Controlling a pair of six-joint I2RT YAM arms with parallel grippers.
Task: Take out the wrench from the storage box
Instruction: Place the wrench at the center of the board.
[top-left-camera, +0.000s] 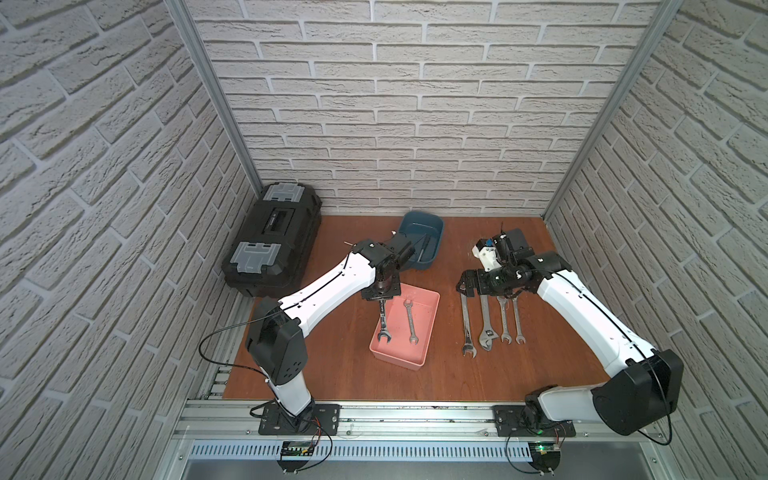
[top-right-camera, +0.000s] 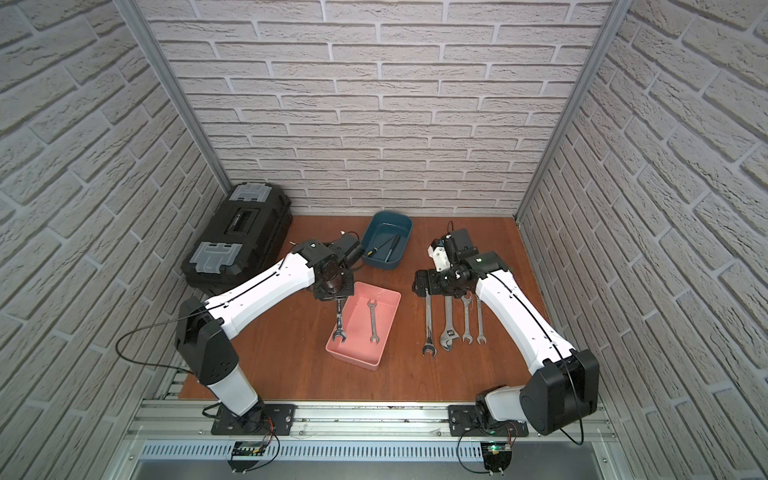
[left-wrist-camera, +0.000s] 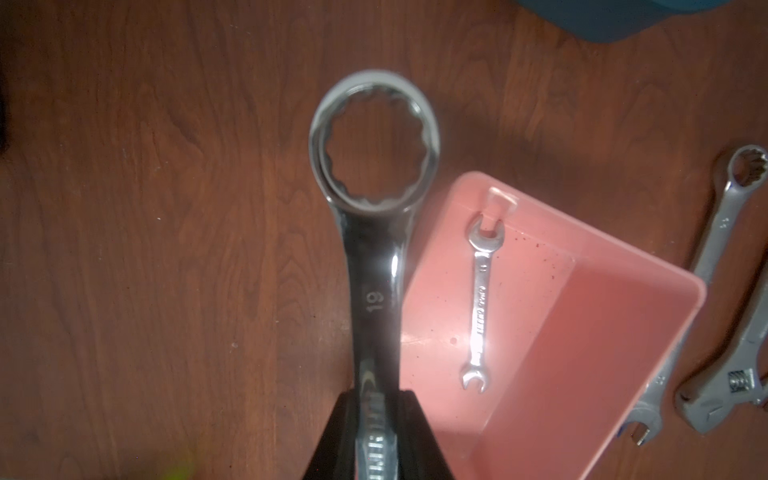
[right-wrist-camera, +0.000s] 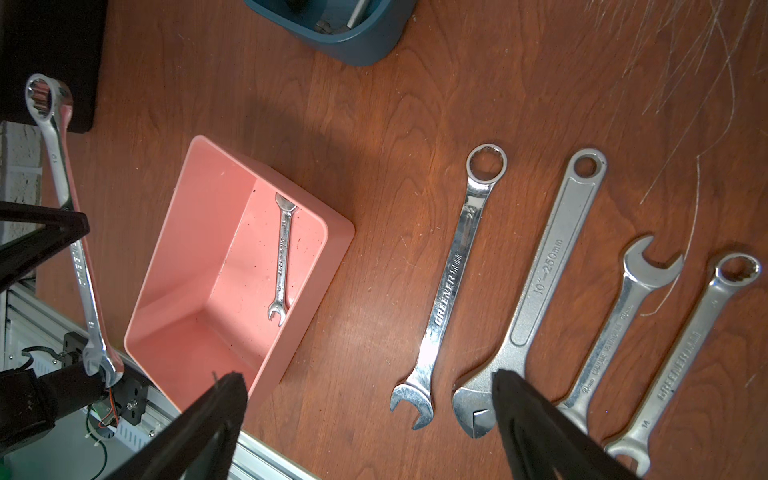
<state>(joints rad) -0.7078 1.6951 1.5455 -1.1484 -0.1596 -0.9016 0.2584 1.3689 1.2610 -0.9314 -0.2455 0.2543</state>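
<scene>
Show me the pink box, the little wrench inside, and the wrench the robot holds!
pink box (top-left-camera: 397, 358): a top view, near wall
little wrench (top-left-camera: 410, 322): a top view, shaft
held wrench (left-wrist-camera: 374, 266): left wrist view, shaft

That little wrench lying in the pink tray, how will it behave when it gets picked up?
The small wrench is polished metal, so probably stiff and a bit slippery. It is thin and lies flat on the pink tray floor, so it may be hard to get under. Flat-sided, it likely won't roll.

Mock workshop in a lab booth: brick-pattern wall panels (top-left-camera: 395, 104), aluminium framing (top-left-camera: 395, 419), wooden bench (top-left-camera: 340, 374), black toolbox (top-left-camera: 270, 241), spanners (top-left-camera: 485, 320) laid in a row.
</scene>
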